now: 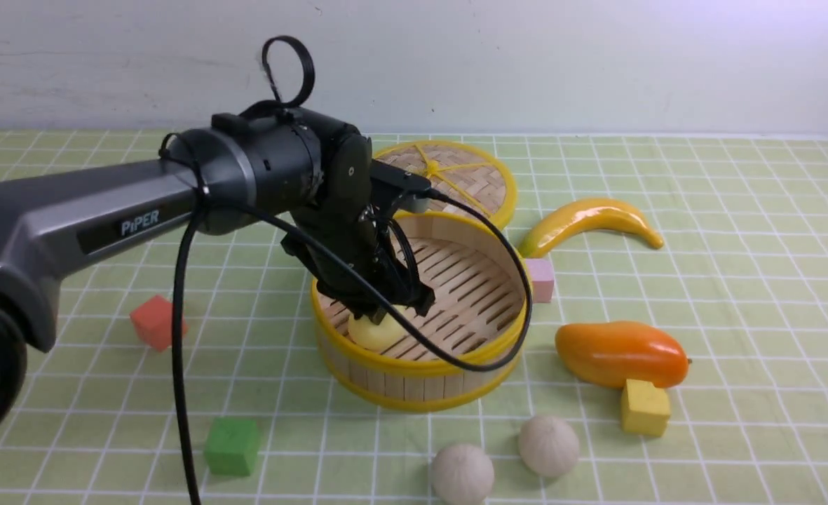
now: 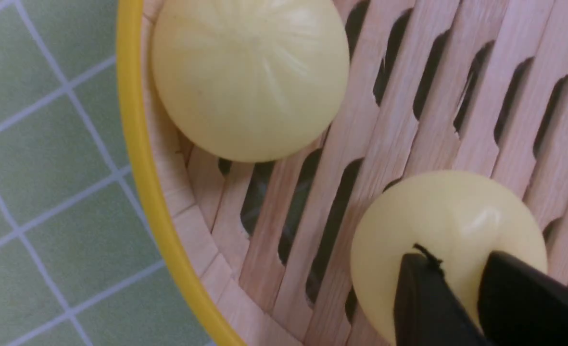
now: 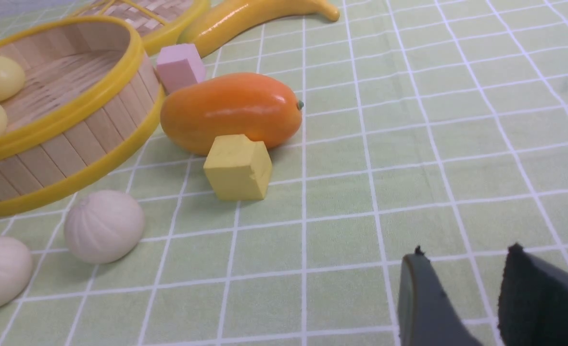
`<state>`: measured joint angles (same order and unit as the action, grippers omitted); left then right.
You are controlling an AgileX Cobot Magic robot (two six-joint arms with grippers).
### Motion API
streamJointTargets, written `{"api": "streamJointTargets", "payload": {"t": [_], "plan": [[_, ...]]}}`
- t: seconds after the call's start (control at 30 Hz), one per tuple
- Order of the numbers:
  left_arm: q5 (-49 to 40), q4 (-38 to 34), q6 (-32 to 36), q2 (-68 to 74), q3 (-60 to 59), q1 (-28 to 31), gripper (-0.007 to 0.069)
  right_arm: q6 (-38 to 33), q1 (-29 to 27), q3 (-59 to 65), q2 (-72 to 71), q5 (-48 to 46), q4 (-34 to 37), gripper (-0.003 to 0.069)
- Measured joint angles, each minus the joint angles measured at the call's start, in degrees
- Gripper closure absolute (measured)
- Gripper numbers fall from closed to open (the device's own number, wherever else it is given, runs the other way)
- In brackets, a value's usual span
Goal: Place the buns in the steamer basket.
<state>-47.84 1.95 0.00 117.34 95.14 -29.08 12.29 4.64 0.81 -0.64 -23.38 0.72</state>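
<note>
The steamer basket (image 1: pixel 421 368) stands mid-table. My left gripper (image 1: pixel 385 312) reaches down inside it at its near left wall. In the left wrist view its jaws (image 2: pixel 452 254) are slightly open at a smooth pale yellow bun (image 2: pixel 437 216) low over the slatted floor. A second yellow bun (image 2: pixel 250 77) lies beside it against the basket's rim (image 2: pixel 134 125). Two off-white pleated buns (image 1: pixel 463 473) (image 1: pixel 548 444) lie on the cloth in front of the basket. My right gripper (image 3: pixel 464 250) is open and empty, low over the cloth right of them, and is out of the front view.
The flat woven lid (image 1: pixel 456 175) lies behind the basket. A toy banana (image 1: pixel 589 221), a pink cube (image 1: pixel 541 278), an orange mango (image 1: pixel 620 353) and a yellow cube (image 1: pixel 645 408) lie right of the basket. A red cube (image 1: pixel 154 321) and a green cube (image 1: pixel 231 445) lie left.
</note>
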Motion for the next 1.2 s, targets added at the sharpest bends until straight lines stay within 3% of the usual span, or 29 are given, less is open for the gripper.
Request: {"api": "streamJointTargets", "payload": {"t": [0.03, 0.07, 0.17, 0.3, 0.37, 0.47, 0.5, 0.53, 0.57, 0.63, 0.73, 0.9, 1.0, 1.1, 1.2], "plan": [[-0.1, 0.0, 0.0, 0.0, 0.1, 0.0, 0.0419, 0.0, 0.0, 0.0, 0.0, 0.0, 0.0, 0.0418], [-1.2, 0.0, 0.0, -0.1, 1.2, 0.0, 0.034, 0.0, 0.0, 0.0, 0.0, 0.0, 0.0, 0.0418], [-4.6, 0.0, -1.8, -1.8, 3.9, 0.0, 0.0213, 0.0, 0.0, 0.0, 0.0, 0.0, 0.0, 0.0418], [-10.1, -1.1, -4.8, -6.6, 5.6, 0.0, 0.0184, 0.0, 0.0, 0.0, 0.0, 0.0, 0.0, 0.0418], [-14.3, -2.0, -5.7, -10.2, 5.0, -0.5, 0.0252, 0.0, 0.0, 0.0, 0.0, 0.0, 0.0, 0.0418], [-17.1, -2.0, -6.1, -15.6, -1.1, -4.7, 0.0467, 0.0, 0.0, 0.0, 0.0, 0.0, 0.0, 0.0418], [-17.0, -2.0, -6.0, -15.8, -1.6, -4.7, 0.0482, 0.0, 0.0, 0.0, 0.0, 0.0, 0.0, 0.0418], [-16.0, -2.0, -5.2, -17.3, -5.1, -8.5, 0.0578, 0.0, 0.0, 0.0, 0.0, 0.0, 0.0, 0.0418], [-14.9, -2.0, -4.1, -18.0, -7.3, -11.1, 0.0622, 0.0, 0.0, 0.0, 0.0, 0.0, 0.0, 0.0418], [-12.1, -3.3, -2.4, -17.9, -10.7, -15.7, 0.0638, 0.0, 0.0, 0.0, 0.0, 0.0, 0.0, 0.0418], [-10.0, -4.0, -1.7, -16.7, -12.1, -18.1, 0.0634, 0.0, 0.0, 0.0, 0.0, 0.0, 0.0, 0.0418], [-6.7, -4.1, -1.6, -12.8, -12.5, -18.0, 0.0473, 0.0, 0.0, 0.0, 0.0, 0.0, 0.0, 0.0418], [-5.2, -4.1, -1.6, -10.9, -12.5, -17.7, 0.034, 0.0, 0.0, 0.0, 0.0, 0.0, 0.0, 0.0418], [-3.7, -4.1, -1.5, -9.7, -12.5, -17.6, 0.0267, 0.0, 0.0, 0.0, 0.0, 0.0, 0.0, 0.0418], [-2.4, -4.1, -1.5, -8.8, -12.5, -17.6, 0.0247, 0.0, 0.0, 0.0, 0.0, 0.0, 0.0, 0.0418]]}}
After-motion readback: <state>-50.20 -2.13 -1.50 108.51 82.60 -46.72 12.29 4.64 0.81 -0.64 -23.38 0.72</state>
